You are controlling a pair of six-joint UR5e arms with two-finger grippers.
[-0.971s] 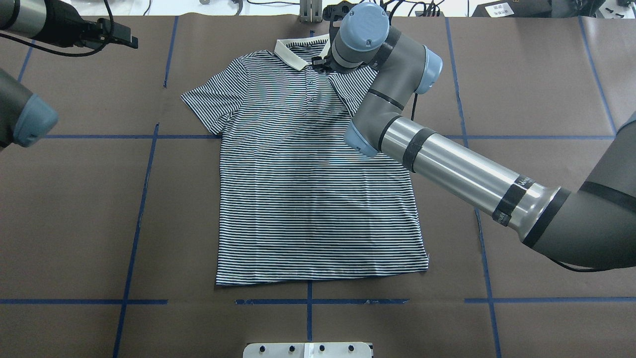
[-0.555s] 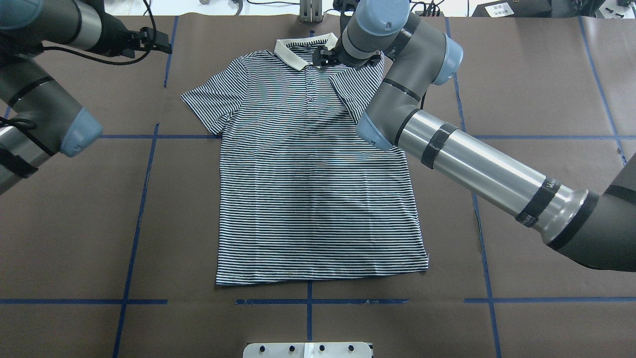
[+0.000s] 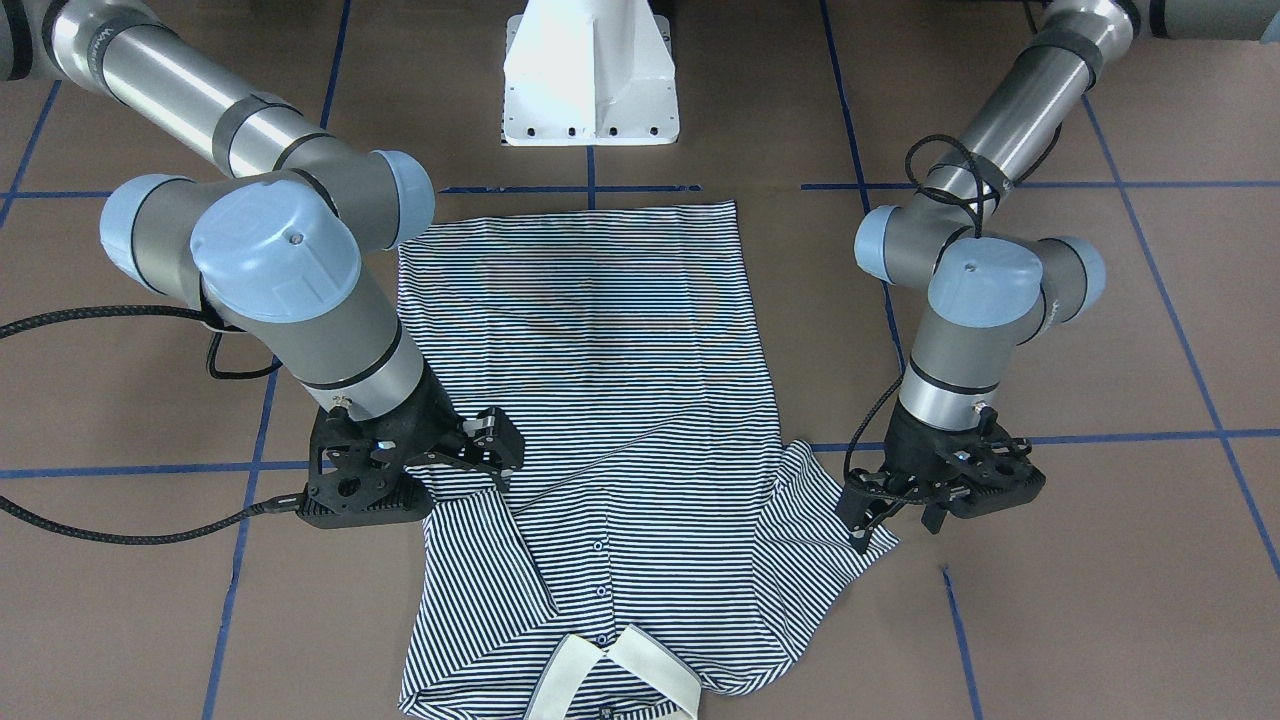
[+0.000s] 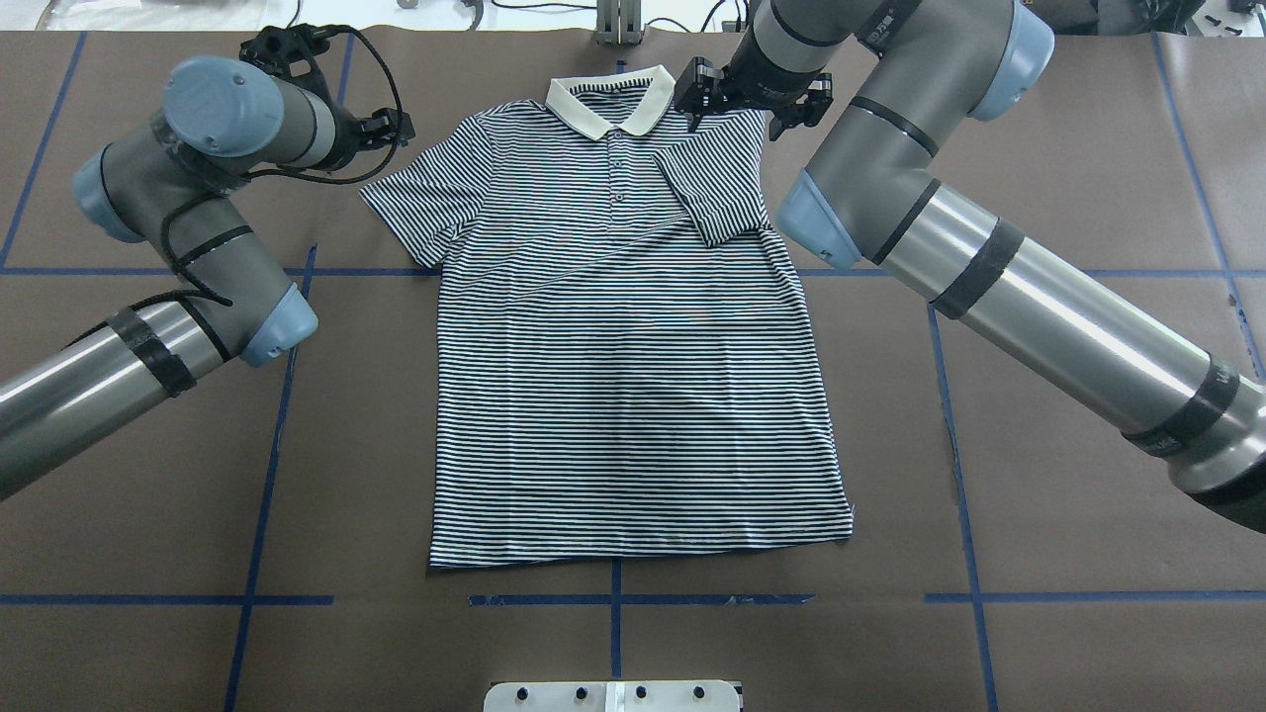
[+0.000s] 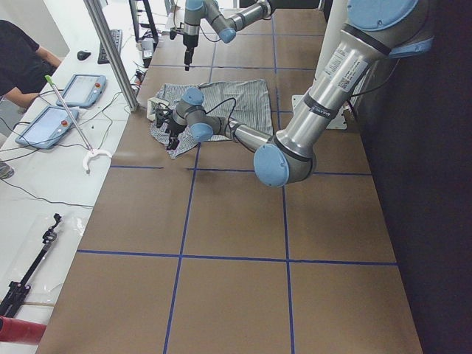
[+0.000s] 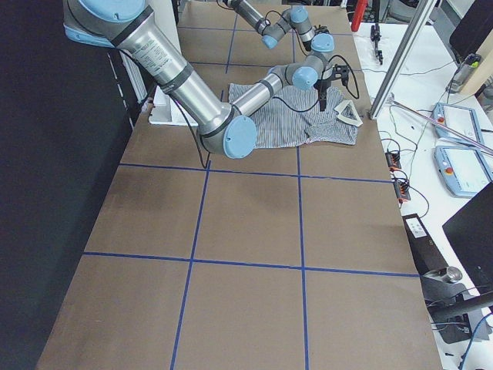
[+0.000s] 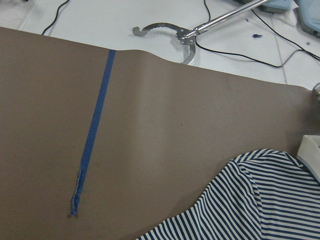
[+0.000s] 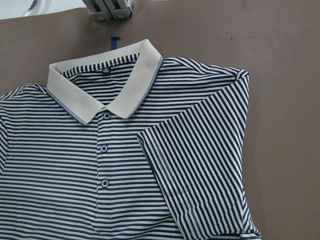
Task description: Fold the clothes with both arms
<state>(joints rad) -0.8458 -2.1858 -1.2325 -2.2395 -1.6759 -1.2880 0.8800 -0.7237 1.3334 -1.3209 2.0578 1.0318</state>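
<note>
The striped polo shirt (image 4: 623, 376) lies flat and face up on the brown table, with its cream collar (image 4: 608, 104) at the far edge. One sleeve (image 4: 717, 193) is folded over onto the chest, and the right wrist view shows that folded sleeve (image 8: 210, 165) lying free. The other sleeve (image 4: 425, 203) is spread out flat. My right gripper (image 4: 752, 99) hovers open above the shoulder next to the folded sleeve and holds nothing. My left gripper (image 3: 897, 520) is open at the tip of the spread sleeve, one finger over its edge.
The white pedestal base (image 3: 590, 80) stands at the near edge by the shirt's hem. Blue tape lines (image 4: 267, 435) cross the brown cover. A metal post (image 4: 618, 20) rises behind the collar. Tablets and a grabber tool (image 7: 185, 35) are beyond the far edge.
My left arm swung in from the far left to the spread sleeve. My right gripper moved right, from over the collar and folded sleeve to the shoulder. The shirt has not shifted.
</note>
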